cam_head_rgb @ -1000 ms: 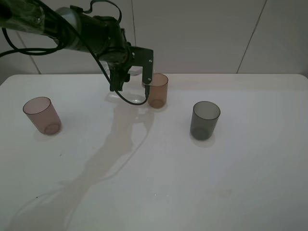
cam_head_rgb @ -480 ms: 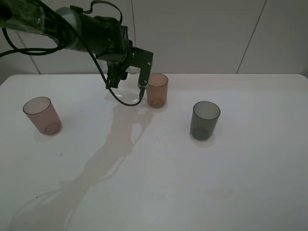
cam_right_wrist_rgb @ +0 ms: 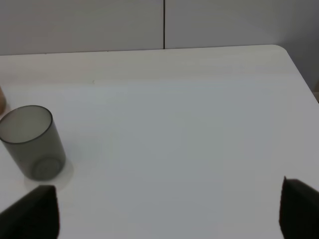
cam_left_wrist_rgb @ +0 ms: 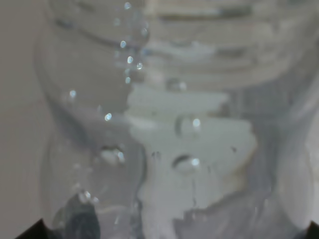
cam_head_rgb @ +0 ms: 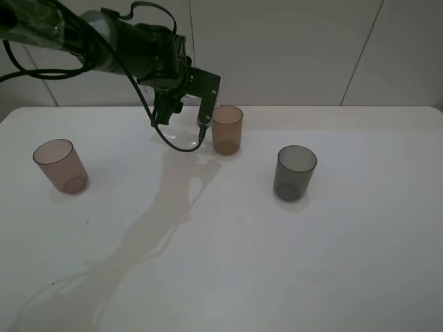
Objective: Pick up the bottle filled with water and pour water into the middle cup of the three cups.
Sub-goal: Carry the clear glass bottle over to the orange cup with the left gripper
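Note:
My left gripper [cam_head_rgb: 187,104] is shut on the clear bottle [cam_head_rgb: 188,111] and holds it above the table, just left of the amber-brown middle cup [cam_head_rgb: 227,130]. In the left wrist view the bottle [cam_left_wrist_rgb: 189,149] fills the frame, with water drops on its wall. The pinkish-mauve cup [cam_head_rgb: 61,166] stands at the far left and the smoky-grey cup [cam_head_rgb: 295,173] to the right of the middle cup. My right gripper [cam_right_wrist_rgb: 169,214] is open and empty, out of the high view; the grey cup [cam_right_wrist_rgb: 32,142] stands off to one side of it.
The white table [cam_head_rgb: 277,263] reaches to a pale wall at the back. The left arm's black cable [cam_head_rgb: 176,144] hangs in a loop under the gripper, close to the table.
My left gripper has barely moved with the bottle, and its finger is still just beside the amber cup. The cups have not moved.

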{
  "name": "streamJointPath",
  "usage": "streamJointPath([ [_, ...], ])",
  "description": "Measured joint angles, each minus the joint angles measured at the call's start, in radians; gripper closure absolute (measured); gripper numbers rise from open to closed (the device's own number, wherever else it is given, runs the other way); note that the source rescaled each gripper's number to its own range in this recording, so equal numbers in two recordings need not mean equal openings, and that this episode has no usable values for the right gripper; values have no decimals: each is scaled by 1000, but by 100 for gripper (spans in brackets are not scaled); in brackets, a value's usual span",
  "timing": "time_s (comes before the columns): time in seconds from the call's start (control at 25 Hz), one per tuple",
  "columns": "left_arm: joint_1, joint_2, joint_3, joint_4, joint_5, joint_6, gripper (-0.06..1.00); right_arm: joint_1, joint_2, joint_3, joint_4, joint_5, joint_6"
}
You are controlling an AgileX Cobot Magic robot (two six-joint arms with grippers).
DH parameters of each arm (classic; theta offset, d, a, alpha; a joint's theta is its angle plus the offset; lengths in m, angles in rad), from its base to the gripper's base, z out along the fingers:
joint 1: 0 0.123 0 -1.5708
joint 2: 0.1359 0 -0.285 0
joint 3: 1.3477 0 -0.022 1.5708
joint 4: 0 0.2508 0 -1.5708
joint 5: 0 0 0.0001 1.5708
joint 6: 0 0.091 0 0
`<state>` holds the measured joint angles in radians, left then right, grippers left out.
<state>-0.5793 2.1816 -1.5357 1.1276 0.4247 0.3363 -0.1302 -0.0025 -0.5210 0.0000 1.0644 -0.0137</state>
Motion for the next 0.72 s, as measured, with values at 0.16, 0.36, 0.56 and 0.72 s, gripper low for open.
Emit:
streamJointPath([
  [0.16, 0, 0, 0, 8, 0, 0, 92, 0, 0, 0, 0, 0, 0],
  [0.36, 0, 0, 0, 17, -3, 0, 92, 0, 0, 0, 0, 0, 0],
  [0.56, 0, 0, 0, 43, -3, 0, 92, 0, 0, 0, 0, 0, 0],
  [0.72, 0, 0, 0, 51, -3, 1, 92, 0, 0, 0, 0, 0, 0],
])
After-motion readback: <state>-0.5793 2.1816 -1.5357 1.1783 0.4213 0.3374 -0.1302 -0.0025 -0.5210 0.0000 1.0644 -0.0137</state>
